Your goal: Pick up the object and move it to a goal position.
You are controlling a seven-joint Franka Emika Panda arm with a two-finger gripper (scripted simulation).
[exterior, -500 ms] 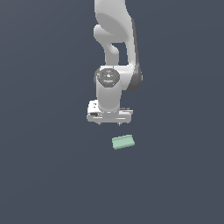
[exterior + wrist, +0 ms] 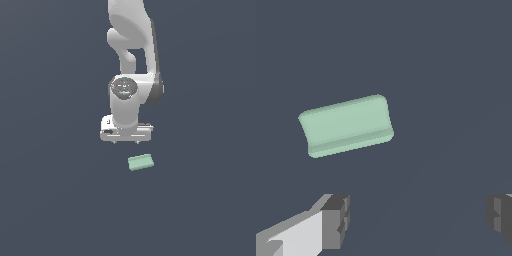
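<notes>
The object (image 2: 140,162) is a small pale mint-green flat block lying on the dark grey floor, slightly skewed. My gripper (image 2: 126,142) hangs above the floor, a little toward the exterior view's left of the block and behind it, not touching it. In the wrist view the object (image 2: 346,125) lies ahead of the two grey fingertips (image 2: 336,221), which stand wide apart with nothing between them, so the gripper (image 2: 418,217) is open.
The white arm (image 2: 132,65) rises straight up behind the gripper. The dark grey floor (image 2: 60,200) stretches flat all around, with no other objects in either view.
The arm and gripper sit in nearly the same place as half a second ago. The block has not moved.
</notes>
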